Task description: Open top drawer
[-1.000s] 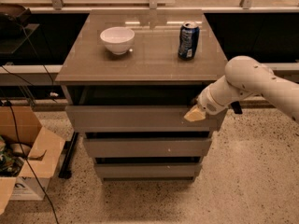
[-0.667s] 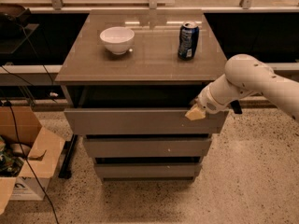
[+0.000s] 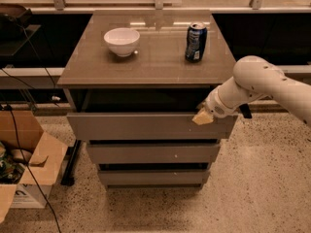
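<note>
The top drawer (image 3: 141,126) of the grey-brown cabinet stands pulled out, its flat grey front forward of the cabinet top and its dark interior showing behind it. My gripper (image 3: 202,116) is at the upper right edge of that drawer front, its tan fingertip resting on the rim. The white arm (image 3: 265,84) reaches in from the right. The middle drawer front (image 3: 153,153) and the lowest drawer front (image 3: 153,177) sit below.
A white bowl (image 3: 122,41) and a blue soda can (image 3: 196,42) stand on the cabinet top (image 3: 150,57). An open cardboard box (image 3: 24,154) sits on the speckled floor at the left, with black cables beside it. A dark shelf runs behind.
The top drawer front has stayed about where it was, and my gripper has stayed with it at the right edge.
</note>
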You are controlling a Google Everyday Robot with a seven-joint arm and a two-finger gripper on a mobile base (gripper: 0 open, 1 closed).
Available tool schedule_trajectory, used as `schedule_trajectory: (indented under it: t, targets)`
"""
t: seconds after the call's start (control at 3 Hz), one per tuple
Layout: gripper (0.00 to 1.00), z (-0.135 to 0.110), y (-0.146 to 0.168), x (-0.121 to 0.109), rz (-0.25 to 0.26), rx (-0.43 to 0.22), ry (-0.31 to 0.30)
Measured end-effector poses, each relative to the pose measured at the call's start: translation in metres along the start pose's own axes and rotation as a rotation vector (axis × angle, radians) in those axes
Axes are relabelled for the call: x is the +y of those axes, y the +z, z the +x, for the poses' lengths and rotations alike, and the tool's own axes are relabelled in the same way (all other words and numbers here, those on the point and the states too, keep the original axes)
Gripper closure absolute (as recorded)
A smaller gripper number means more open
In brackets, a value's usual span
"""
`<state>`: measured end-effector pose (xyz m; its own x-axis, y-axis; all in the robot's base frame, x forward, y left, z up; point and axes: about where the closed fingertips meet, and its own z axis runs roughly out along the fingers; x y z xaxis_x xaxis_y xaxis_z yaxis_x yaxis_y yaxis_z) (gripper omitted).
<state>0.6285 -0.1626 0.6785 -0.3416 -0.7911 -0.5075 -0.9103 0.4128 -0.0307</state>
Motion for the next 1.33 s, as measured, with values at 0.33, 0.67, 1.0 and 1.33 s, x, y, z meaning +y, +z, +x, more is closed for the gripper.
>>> schedule_trajectory:
  t: [0.33,0.67,1.0,1.33]
  targets:
    - [0.37,0.002,0.001,0.001,-0.017,0.009,-0.015]
    - [0.14,0.0,-0.001,0.001,-0.018,0.01,-0.015]
    - [0.04,0.019,0.001,0.024,-0.146,0.083,-0.037]
    - [0.27,0.037,0.001,0.048,-0.252,0.165,-0.057]
